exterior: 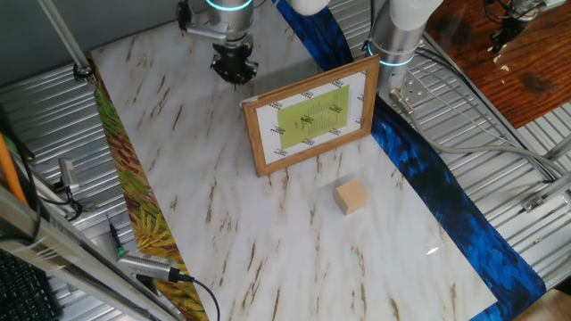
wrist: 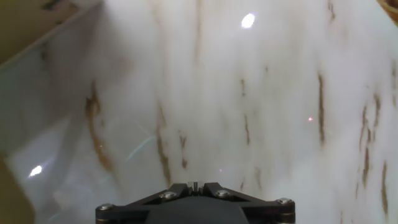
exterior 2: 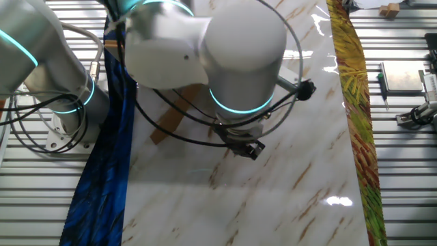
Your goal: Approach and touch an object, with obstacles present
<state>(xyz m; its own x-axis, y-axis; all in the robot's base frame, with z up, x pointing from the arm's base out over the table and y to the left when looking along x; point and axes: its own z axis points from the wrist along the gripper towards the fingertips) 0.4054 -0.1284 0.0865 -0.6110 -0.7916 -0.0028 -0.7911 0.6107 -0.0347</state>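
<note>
Plainly the risk lies between start and goal; the gripper hangs above the marble table near its far edge, and the framed board stands upright, leaning back a little, between it and the small wooden cube; a straight run toward the cube would likely clip the board's frame or knock it flat, perhaps onto the cube itself; a path around the board's open end, or well over its top, looks safer to me. Cables trailing from the arm could also snag if the wrist swings wide.

The cube sits alone toward the near right part of the table, just in front of the board and apart from it; nothing touches it.

As for the gripper, it carries nothing and touches nothing; the hand view shows only blurred marble ahead and the dark gripper base, with no fingertips to judge; in the fixed views the fingers are small and dark, but they are closed.
</note>
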